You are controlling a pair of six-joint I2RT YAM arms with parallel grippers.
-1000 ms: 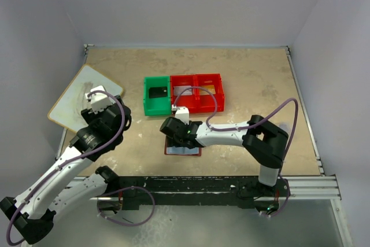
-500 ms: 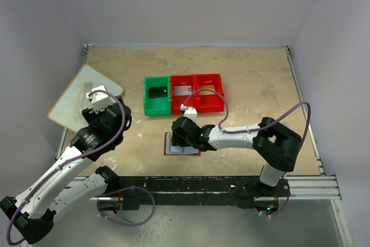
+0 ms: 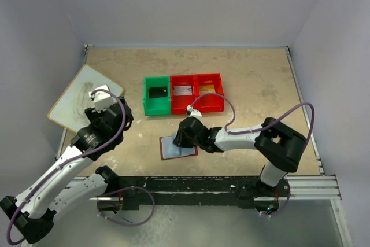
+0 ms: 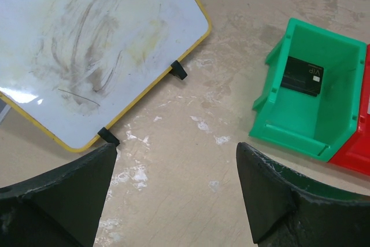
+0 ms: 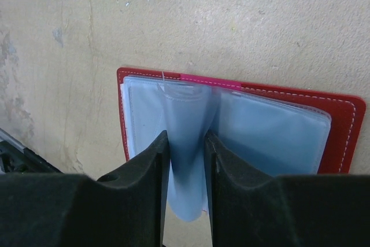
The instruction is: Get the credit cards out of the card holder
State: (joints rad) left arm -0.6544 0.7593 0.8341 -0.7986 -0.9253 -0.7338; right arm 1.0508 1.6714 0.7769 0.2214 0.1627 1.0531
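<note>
Step in hand: looking through the card holder [image 3: 172,149] for leftovers (all three cards appear to be out already).
Right fingers [image 5: 144,172]: clenched on one plastic sleeve [image 5: 184,108], which bulges up between them.
Card holder: lies open close to the near edge of the worktop [image 3: 254,79], about midway along it. No card shows in the sleeves in the right wrist view.
Left fingers [image 4: 63,189]: spread wide and grasping nothing, above bare worktop between the white board [image 4: 87,44] and the green compartment [image 4: 272,79].
Next move: probably turning that leaf over gently, since the plastic is limp and may slip, then letting go if it is empty.
Cards, counted: three. The black card [image 3: 157,92] is in the green compartment, the silver-grey card [image 3: 183,90] in the middle red one, and the gold-brown card [image 3: 209,89] in the right red one.
Other things, counted: one card holder, one bin tray [image 3: 221,93] of three compartments, one white board (by the left edge).
</note>
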